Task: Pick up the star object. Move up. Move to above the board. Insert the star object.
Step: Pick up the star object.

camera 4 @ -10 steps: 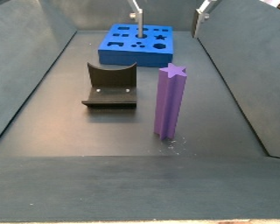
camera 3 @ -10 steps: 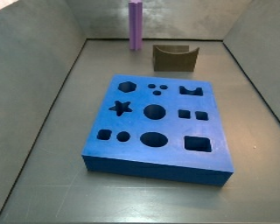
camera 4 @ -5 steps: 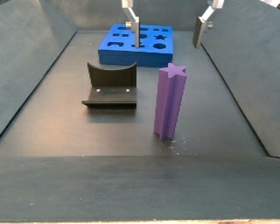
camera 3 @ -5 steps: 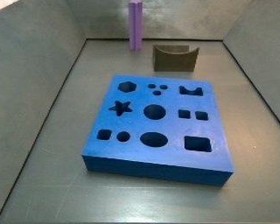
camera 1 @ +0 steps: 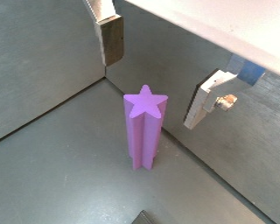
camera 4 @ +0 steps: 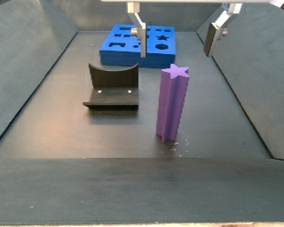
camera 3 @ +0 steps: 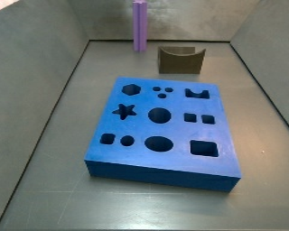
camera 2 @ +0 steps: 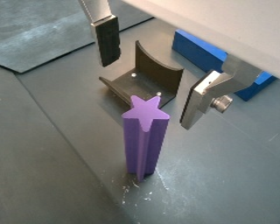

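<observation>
We see the star object point(camera 4: 172, 102) standing upright on the floor, long axis vertical, well apart from the board point(camera 4: 139, 44). The gripper point(camera 1: 160, 74) hangs above it, fingers spread wide, empty, its body cut off.

gripper point(camera 4: 177, 24): I see it nearer the star object point(camera 4: 172, 102) than before | fingers point(camera 4: 216, 40) spread wide

One purple star prism point(camera 4: 172, 101), one blue board point(camera 3: 165, 133), one dark olive U-block point(camera 4: 113, 86); my one claw point(camera 1: 157, 69) hangs open above the prism.
</observation>
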Controlling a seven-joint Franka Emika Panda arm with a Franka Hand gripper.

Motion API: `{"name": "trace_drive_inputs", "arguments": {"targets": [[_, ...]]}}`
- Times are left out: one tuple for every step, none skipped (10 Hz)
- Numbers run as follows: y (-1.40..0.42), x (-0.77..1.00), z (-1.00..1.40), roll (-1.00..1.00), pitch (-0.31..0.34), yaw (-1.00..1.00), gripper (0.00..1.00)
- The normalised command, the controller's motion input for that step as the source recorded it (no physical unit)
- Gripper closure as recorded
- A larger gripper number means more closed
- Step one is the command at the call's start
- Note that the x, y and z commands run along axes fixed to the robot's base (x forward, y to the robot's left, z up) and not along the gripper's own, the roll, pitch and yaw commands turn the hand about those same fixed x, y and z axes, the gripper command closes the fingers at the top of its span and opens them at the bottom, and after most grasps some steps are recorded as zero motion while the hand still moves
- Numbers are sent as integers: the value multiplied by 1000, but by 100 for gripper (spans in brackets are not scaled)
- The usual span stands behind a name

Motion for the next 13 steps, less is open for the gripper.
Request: {"name": "trace_drive_inputs", "arguments": {"targets": [[17,0,-237,-1,-9,0,0],[0,0,-586,-6,-99,0,0],[0,0,-791,-6,-131,0,0],[37,0,-143,-53,-36,3,0],[0,0,-97,0,0,0,0],[0,6,-749,0,-81,0,0],[14,0,-1000,0,-131,0,0],[140,0,-869,0,-91,34,0],[129,0,-154,-63,-29,31,0],[0,0,0,0,0,0,100],[0,0,0,0,0,0,100],[0,0,0,0,0,0,100],[0,0,0,0,0,0,100]]}}
